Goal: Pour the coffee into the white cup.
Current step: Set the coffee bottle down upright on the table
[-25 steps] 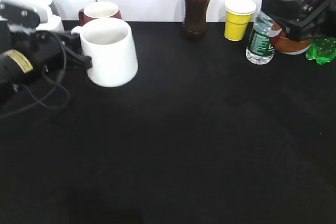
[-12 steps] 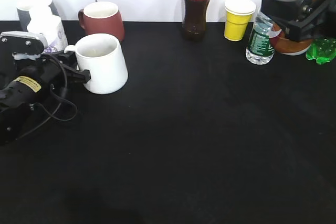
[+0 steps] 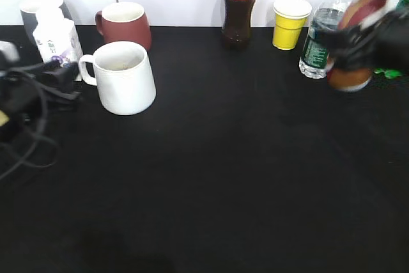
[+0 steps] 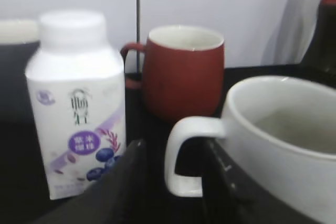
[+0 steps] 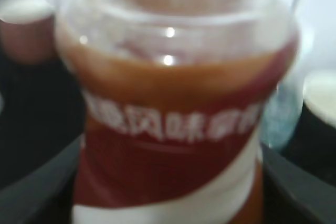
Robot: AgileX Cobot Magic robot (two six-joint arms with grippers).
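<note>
Right tool (image 3: 374, 36), blurry at upper right, looks clamped on the brown-wrapped coffee bottle (image 5: 173, 124) for pouring; left tool (image 4: 173, 182) sits part open just left of the big white ceramic mug (image 3: 124, 78) handle, having let go of it.

coffee (image 5: 173, 124) bottle fills frame, blurry | dark hand (image 5: 173, 192) fingers (image 5: 37, 182) each side | red/white wrap

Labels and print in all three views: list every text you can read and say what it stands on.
Milk carton: Chinese print, too soft to quote.
Coffee bottle in the right gripper: white Chinese characters, blurred.
Cola bottle: red label, too small.
Water bottle: green label, unreadable.
</note>
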